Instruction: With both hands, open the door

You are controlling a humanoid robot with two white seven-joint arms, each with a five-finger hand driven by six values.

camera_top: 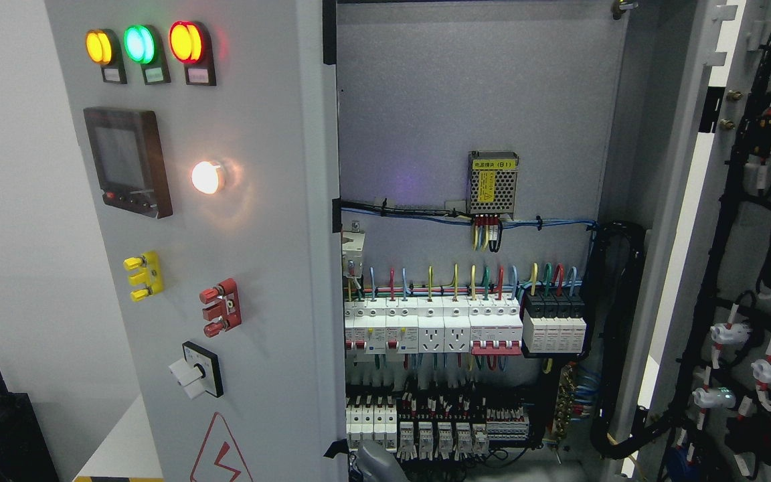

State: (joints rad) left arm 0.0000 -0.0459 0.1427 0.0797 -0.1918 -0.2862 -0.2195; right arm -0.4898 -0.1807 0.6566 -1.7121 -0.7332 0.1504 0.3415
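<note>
**Cabinet open, both doors swung wide**

We see the grey metal electrical cabinet standing open. Its left grey door [251,268] is swung out toward us and fills the left part of the view, carrying a row of yellow, green and red round indicator lamps [139,44] at the top, a dark rectangular display meter [128,161] below them, a glowing white round lamp [207,177], a yellow terminal block [142,275], a red terminal block [221,307] and a black-and-white rotary switch [196,370]. The right grey door [707,221] is turned out at the right edge, its inner face strung with black wire bundles [737,221].

Between them lies the grey back panel [466,100] with a small perforated metal power supply [492,182] and a row of white circuit breakers [425,325] beneath coloured wires.

At the bottom edge a rounded grey shape [375,465] shows just beside the left door's edge; we cannot tell whether it is a hand, nor how any fingers are set.
</note>
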